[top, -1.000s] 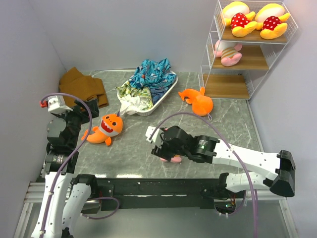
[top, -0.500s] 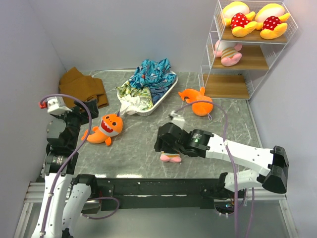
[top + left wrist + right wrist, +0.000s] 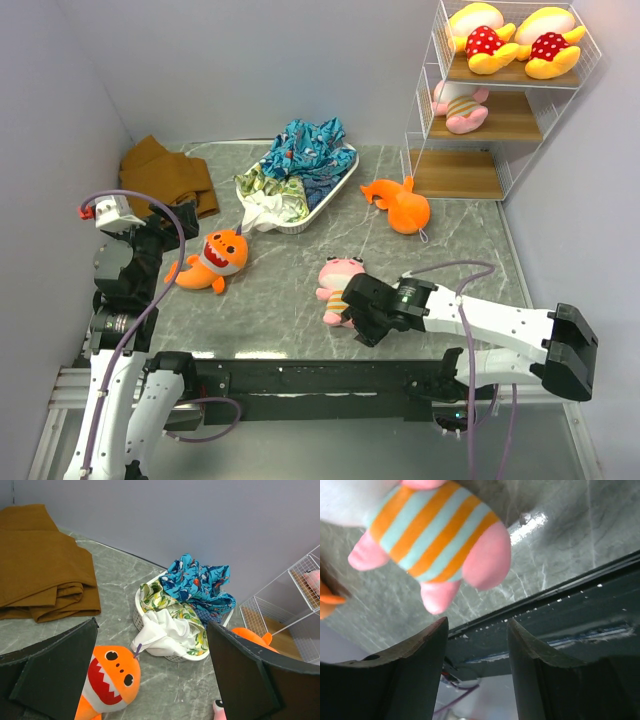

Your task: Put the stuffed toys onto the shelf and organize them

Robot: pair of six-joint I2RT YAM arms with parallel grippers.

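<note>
A pink stuffed toy (image 3: 338,284) with a striped belly (image 3: 432,532) lies on the table, just left of my right gripper (image 3: 358,322). That gripper (image 3: 477,627) is open and holds nothing; the toy sits just past its fingertips. One orange shark (image 3: 214,258) lies in front of my open left gripper (image 3: 150,238), low between its fingers (image 3: 55,675) in the left wrist view (image 3: 107,680). A second orange shark (image 3: 399,204) lies near the shelf (image 3: 462,173). Two yellow toys (image 3: 518,40) sit on the top board and a pink one (image 3: 458,106) on the middle board.
A white oval tray (image 3: 333,193) heaped with blue-patterned cloth (image 3: 305,150) stands at the back centre. A folded brown cloth (image 3: 165,178) lies at the back left. Grey walls close in the table on both sides. A dark rail (image 3: 555,605) runs along the near edge.
My right gripper has swung off the pink toy toward the near edge. The toy, covered before, now lies uncovered and about as far from the edge as before. The left arm has not moved.
</note>
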